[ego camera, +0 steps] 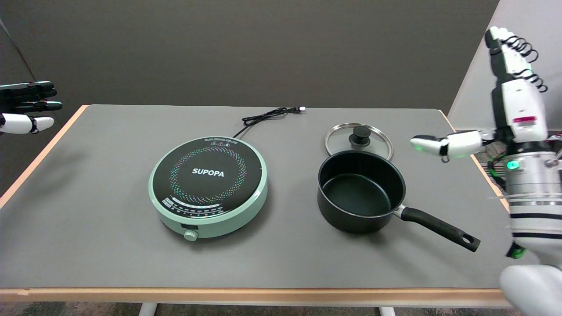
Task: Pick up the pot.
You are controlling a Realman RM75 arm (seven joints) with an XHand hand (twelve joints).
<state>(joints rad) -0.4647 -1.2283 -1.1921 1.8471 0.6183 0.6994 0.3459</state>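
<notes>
Grey table (109,210): right hand (511,103) spread, empty, right of pot (361,193).

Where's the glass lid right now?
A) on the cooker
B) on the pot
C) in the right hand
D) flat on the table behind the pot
D: the glass lid lies flat on the table just behind the open pot, apart from the cooker; the right hand is raised off to the side, holding nothing.
</notes>
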